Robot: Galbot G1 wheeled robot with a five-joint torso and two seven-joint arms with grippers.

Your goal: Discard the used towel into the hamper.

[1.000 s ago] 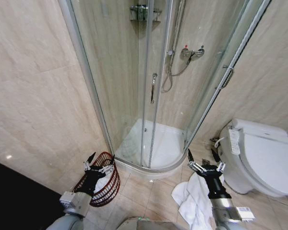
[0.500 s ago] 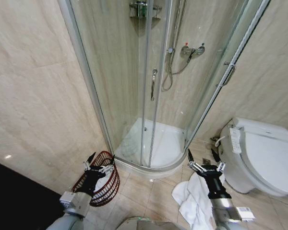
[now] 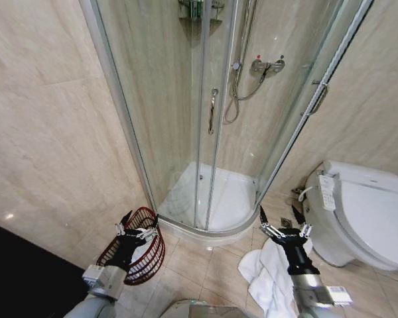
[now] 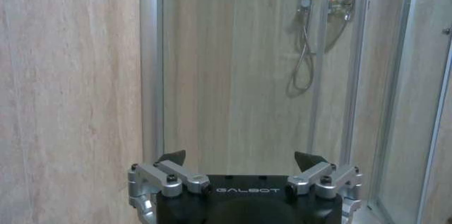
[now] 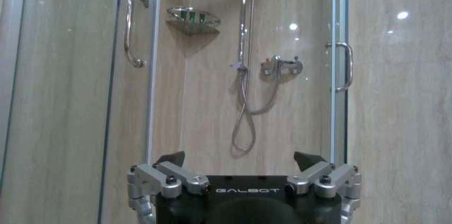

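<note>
Reddish-brown wire hamper (image 3: 138, 244): on floor tiles by wall, w/ left gripper (image 3: 138, 225) above its rim, jaws spread, empty. White towel (image 3: 265, 277): heaped on floor near toilet (image 3: 361, 215), under right gripper (image 3: 281, 222), jaws spread, empty. Shower enclosure (image 3: 205, 126) behind.

The hamper (image 3: 138, 246) is dark reddish-brown wire with horizontal ribs. The towel (image 3: 266, 278) is plain white. The toilet (image 3: 359, 213) is white, with a white label (image 3: 326, 192) carrying dark print. The wall tiles (image 3: 46, 126) are beige with faint lengthwise veining. The shower enclosure (image 3: 205, 119) has clear glass in silver frames, and the shower tray (image 3: 215, 199) is white. The left gripper (image 3: 137, 224) and right gripper (image 3: 281, 220) are black with silver finger links; white "GALBOT" lettering marks each black body.
</note>
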